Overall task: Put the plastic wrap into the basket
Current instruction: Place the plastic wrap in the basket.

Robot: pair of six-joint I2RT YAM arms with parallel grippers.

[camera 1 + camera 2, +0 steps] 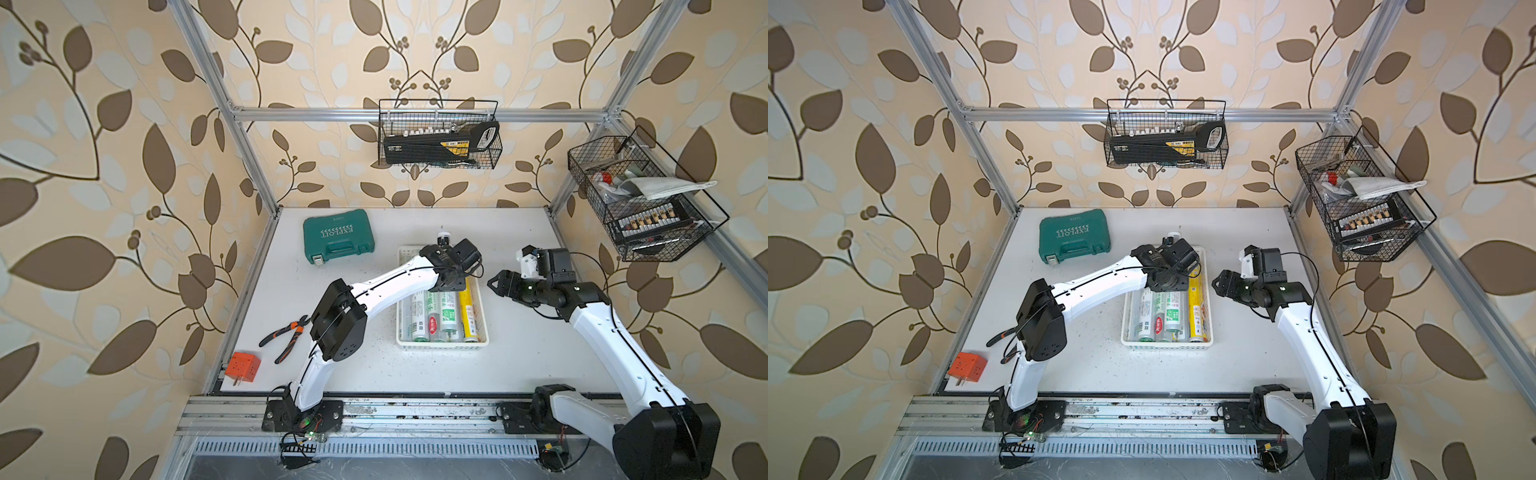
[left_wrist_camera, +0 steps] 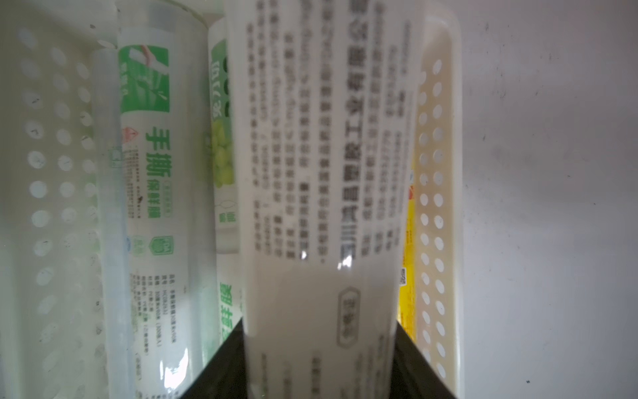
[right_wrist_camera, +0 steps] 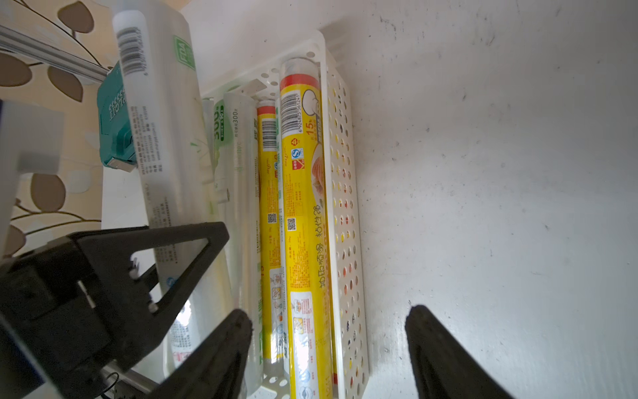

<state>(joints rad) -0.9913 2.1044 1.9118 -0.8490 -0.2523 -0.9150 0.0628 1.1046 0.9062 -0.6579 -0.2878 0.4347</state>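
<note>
Left arm [image 1: 386, 286] reaching from seven o'clock, elbow raised, wrist bending down over the basket [image 1: 442, 344] at centre, left pincer [image 2: 319, 328] clamping a white wrap roll [image 2: 324, 172] above other rolls [image 1: 446, 316] lying inside, right arm [image 1: 602, 328] arching from five o'clock, right pincer [image 3: 328, 312] hanging with jaws apart, holding nothing, at the basket's three o'clock side.

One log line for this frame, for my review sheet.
left gripper: shut on held roll | held roll: tilted over basket, above rolls inside | right gripper: open, empty, beside basket | release pending
</note>
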